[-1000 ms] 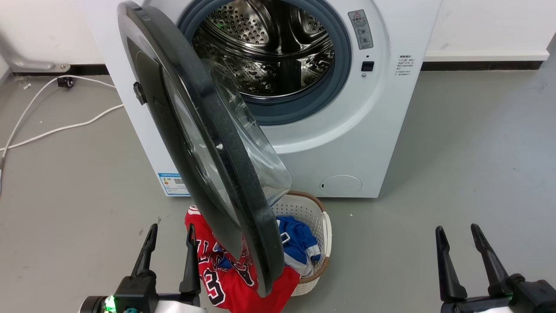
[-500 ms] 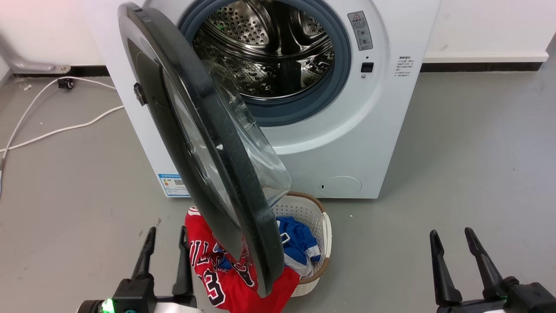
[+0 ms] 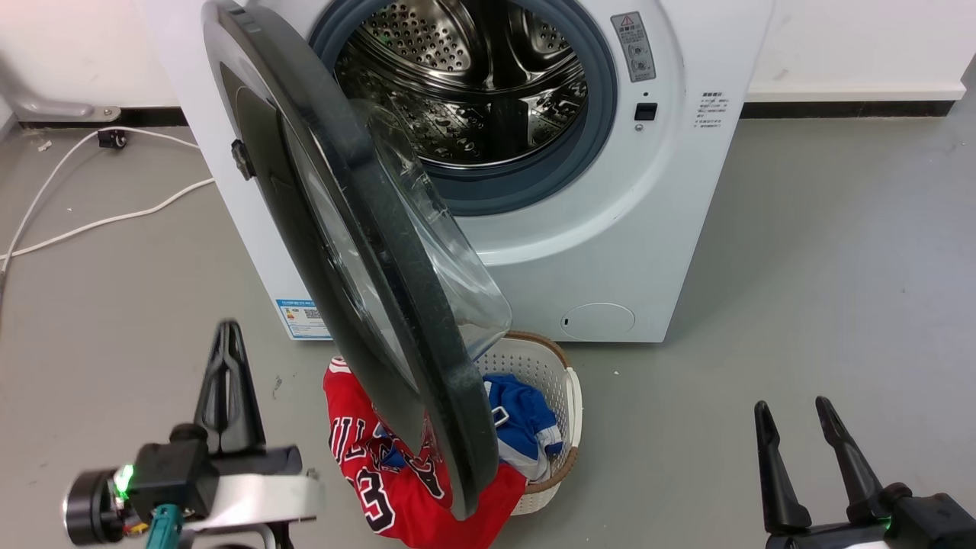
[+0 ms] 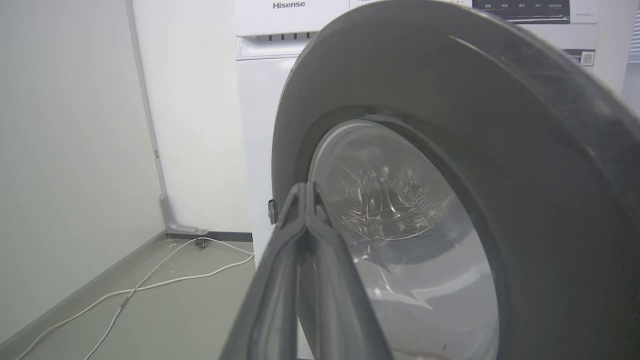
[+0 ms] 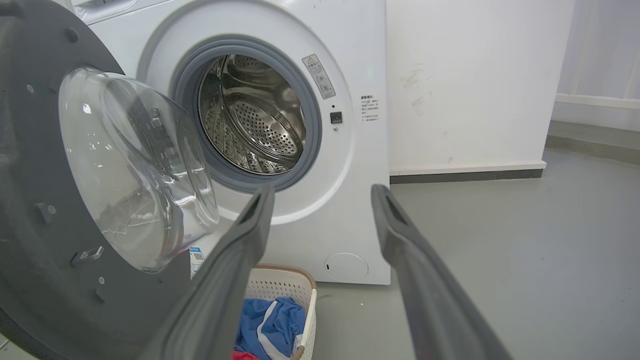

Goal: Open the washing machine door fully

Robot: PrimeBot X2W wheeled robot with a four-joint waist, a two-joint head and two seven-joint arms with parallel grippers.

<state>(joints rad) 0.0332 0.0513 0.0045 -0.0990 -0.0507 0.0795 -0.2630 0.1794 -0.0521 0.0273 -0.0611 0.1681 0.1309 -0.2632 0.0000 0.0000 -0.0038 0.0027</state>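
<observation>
Jaws of the left gripper (image 3: 227, 335) are pressed together tip to tip and hold nothing. In the left wrist view the two fingers (image 4: 320, 260) meet in one point before the outer face of the washing machine door (image 4: 400, 100). The right gripper (image 3: 793, 408) has its jaws apart with a clear gap between them, also empty.

The washing machine (image 3: 610, 252) stands against the white wall. Its door (image 3: 404, 259) is hinged at the left side of the machine and stands about half open, with its edge turned away from the machine front. The clear glass bowl (image 3: 457, 259) bulges toward the side of the opening. Behind it the steel drum (image 3: 473, 84) and the grey gasket (image 3: 602, 114) are uncovered.

The left gripper is in front of the left corner of the machine, on the outer side of the door. In the head view, grey floor (image 3: 801, 267) shows between it and the door. The right gripper is in front of the right corner of the machine, well apart from the door.

Just in front of the machine, under the low edge of the door, stands a white basket (image 3: 545, 366) with a red jersey (image 3: 366, 457) and a blue garment (image 3: 518, 419). A white cable (image 3: 91, 221) lies on the floor left of the machine.
</observation>
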